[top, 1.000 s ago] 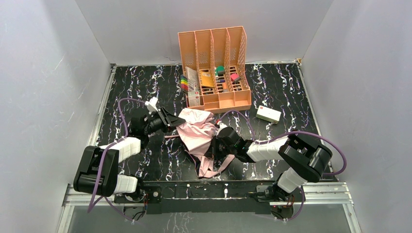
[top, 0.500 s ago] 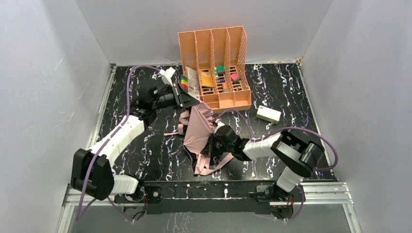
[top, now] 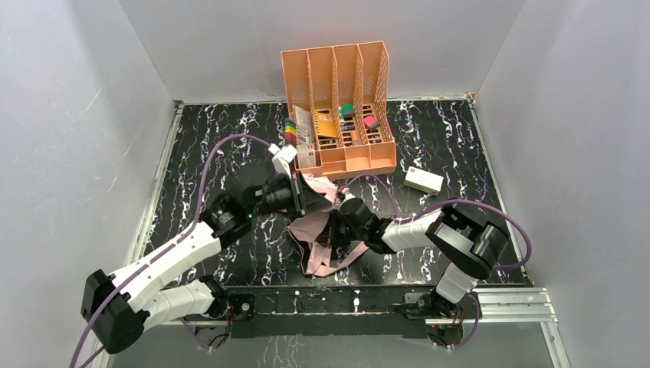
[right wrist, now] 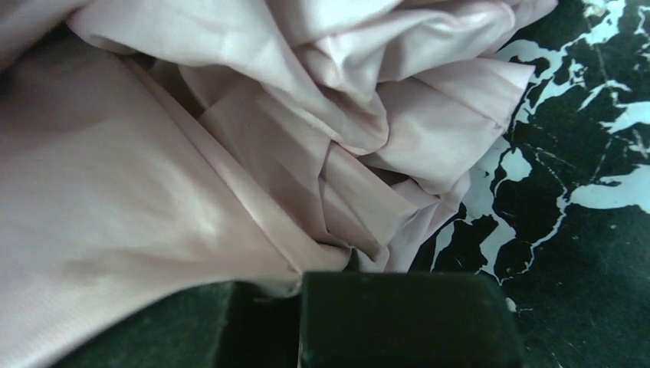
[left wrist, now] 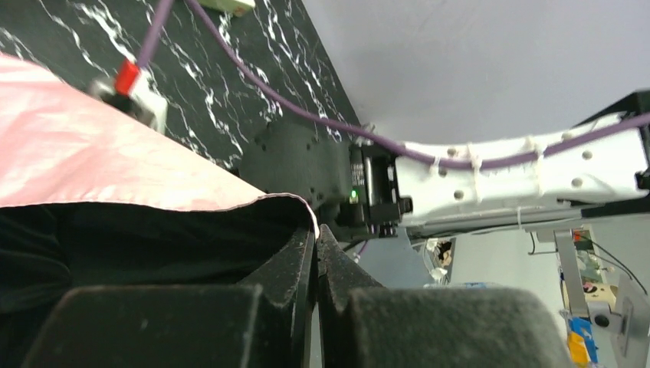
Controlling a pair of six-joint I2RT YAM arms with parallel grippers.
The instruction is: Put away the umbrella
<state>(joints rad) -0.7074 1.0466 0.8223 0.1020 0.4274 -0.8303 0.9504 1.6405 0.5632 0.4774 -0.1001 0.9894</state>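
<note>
Canopy-gathering step, by appearance. Right tool [top: 343, 224], clamped shut on pink fabric, pins the crumpled umbrella [top: 308, 228] mid-counter [top: 429, 222]. Just beyond, left tool [top: 306, 198] pinches the canopy edge. Next move likely needs the 2 tools to bundle fabric tightly. Orange organiser [top: 337, 100] stands behind.

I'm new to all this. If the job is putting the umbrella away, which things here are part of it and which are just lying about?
Part of the job: the umbrella, pink and black; the left gripper and the right gripper, both shut on its fabric.
Just lying about: the orange organiser with its odds and ends; the small white box beside it.
</note>
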